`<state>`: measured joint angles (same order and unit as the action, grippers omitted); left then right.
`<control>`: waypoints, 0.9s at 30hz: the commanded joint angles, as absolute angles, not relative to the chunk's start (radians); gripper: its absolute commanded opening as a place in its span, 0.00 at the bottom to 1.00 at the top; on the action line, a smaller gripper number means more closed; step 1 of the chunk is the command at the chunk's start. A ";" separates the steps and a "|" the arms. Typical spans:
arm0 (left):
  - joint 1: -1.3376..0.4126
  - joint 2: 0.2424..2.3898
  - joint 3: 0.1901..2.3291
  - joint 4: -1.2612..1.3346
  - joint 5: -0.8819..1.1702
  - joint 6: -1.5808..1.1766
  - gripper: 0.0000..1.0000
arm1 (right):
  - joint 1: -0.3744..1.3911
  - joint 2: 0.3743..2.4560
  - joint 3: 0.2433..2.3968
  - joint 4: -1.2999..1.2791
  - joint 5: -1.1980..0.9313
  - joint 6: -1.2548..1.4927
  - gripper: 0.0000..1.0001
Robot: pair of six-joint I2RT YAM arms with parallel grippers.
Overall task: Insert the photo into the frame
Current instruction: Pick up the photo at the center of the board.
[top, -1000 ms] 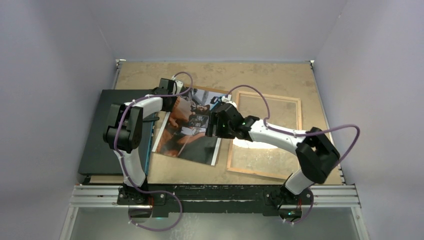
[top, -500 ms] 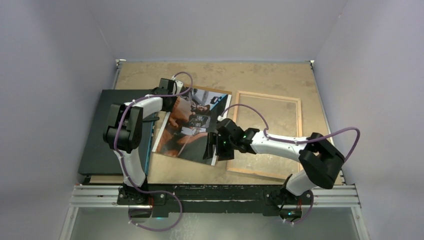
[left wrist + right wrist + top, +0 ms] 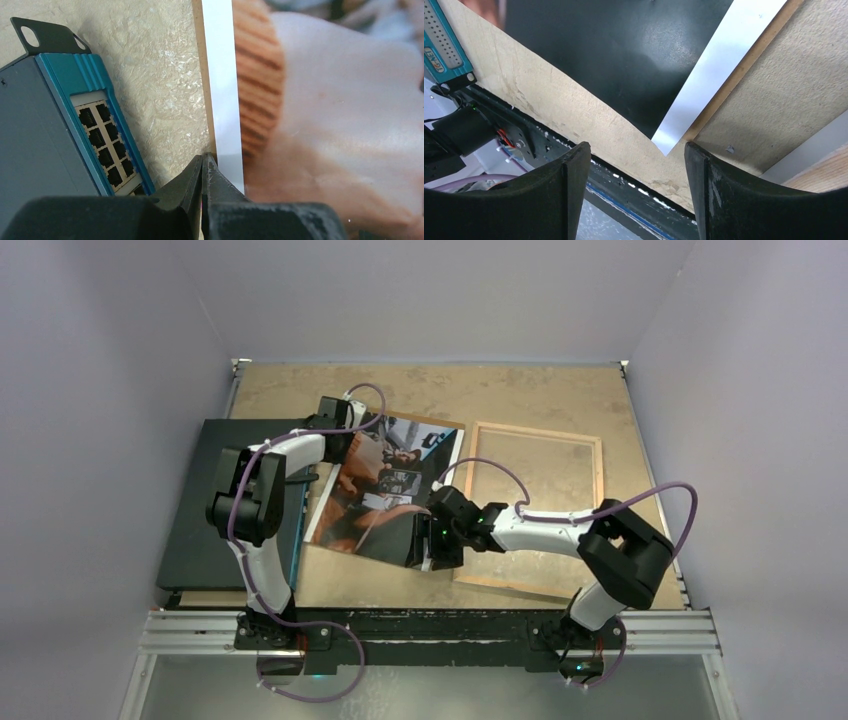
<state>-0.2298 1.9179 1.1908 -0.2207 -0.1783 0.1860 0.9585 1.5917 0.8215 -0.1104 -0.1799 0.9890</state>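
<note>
Tan chipboard makes up the surface (image 3: 420, 385), and everything lies flat on it. Biggest on it is a dark box with a blue port front at the left, partly under my left arm. On the right lies the frame (image 3: 535, 428), light wood side up, with the surface showing through its pane.

Between the two sits the photo (image 3: 375, 495), tilted, outside the frame and just left of it, with its white strips along the left and right edges. A thin brown edge shows from under those strips in both wrist views.

The box's blue front with rows of ports (image 3: 95, 135) stands just left of the photo.

My left tool (image 3: 202, 167) is clenched tight at the photo's left edge. Its tips meet right at the white strip, and I cannot tell whether the sheet is nipped between them.

My right tool (image 3: 635, 150) is released, jaws well apart, hanging over the photo's near right corner. That white corner shows between the fingers (image 3: 574, 190), which grasp nothing.
</note>
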 commanded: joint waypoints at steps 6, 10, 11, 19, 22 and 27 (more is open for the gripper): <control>-0.239 1.893 1.168 -0.273 -0.117 0.145 0.00 | 0.940 1.601 0.806 -0.093 -0.165 1.031 0.70; -0.239 1.896 1.168 -0.274 -0.122 0.149 0.00 | 0.869 1.567 0.778 -0.033 -0.129 1.052 0.68; -0.239 1.896 1.168 -0.273 -0.124 0.150 0.00 | 0.849 1.560 0.765 -0.011 -0.129 1.059 0.68; -0.240 1.890 1.178 -0.285 -0.141 0.149 0.00 | 0.790 1.591 0.783 0.072 -0.082 1.071 0.66; -0.238 1.883 1.173 -0.286 -0.156 0.149 0.00 | 0.789 1.594 0.825 0.034 -0.038 1.055 0.67; -0.229 1.872 1.162 -0.293 -0.166 0.154 0.00 | 0.794 1.545 0.887 -0.100 0.053 1.025 0.71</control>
